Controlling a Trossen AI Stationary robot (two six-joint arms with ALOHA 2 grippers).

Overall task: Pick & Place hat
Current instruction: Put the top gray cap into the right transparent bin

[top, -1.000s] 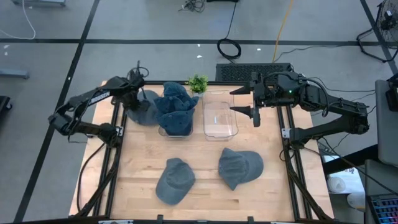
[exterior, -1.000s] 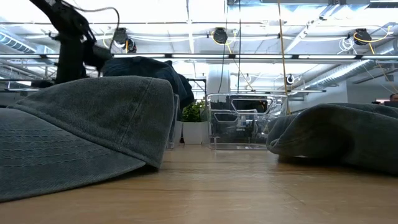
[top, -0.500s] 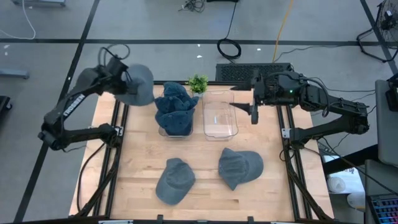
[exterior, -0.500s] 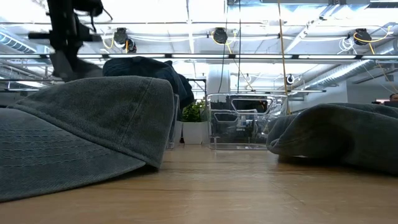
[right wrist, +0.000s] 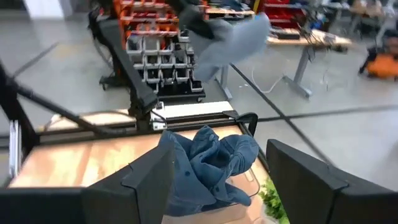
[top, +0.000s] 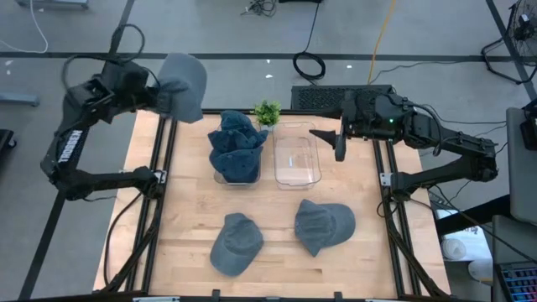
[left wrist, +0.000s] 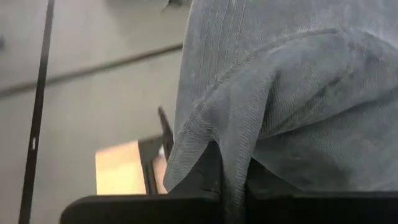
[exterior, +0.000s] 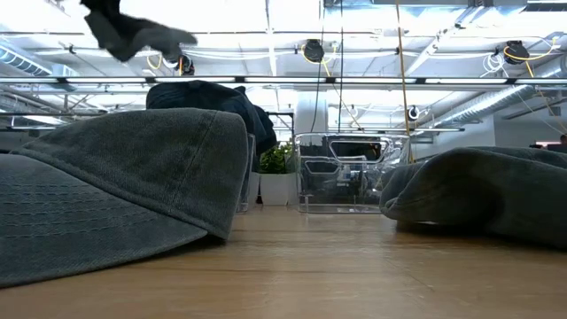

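room: a workshop with grey floor, taped lines and cables around a pale wooden table (top: 277, 252); ceiling lights and pipes showed in the low view.
left gripper: the left gripper (top: 159, 84) was raised high, past the table's far left corner, fingers clenched on a fold of a grey hat (top: 183, 84); the wrist view showed the cloth pinched between the dark fingers.
why held so: judging from the height, the lift kept the dangling hat clear of the bins while it was carried.
task's thing: the carried hat hung in the air from the left gripper, touching nothing else.
right gripper: the right gripper (top: 329, 141) waited beside the far right edge of the empty clear bin (top: 298, 159), jaws apart and holding nothing; it looked parked out of the way.
full bin: a second clear bin (top: 237, 172) sat just left of the empty one, heaped with blue hats (top: 237, 143); how many lay in the heap i could not tell.
loose hats: two, a hat on the near left (top: 235, 243) and a hat on the near right (top: 323, 225), flat on the table, apart from each other.
count: two bins, two loose hats, one hat in the air, one small green plant (top: 267, 111) at the far edge between the bins.
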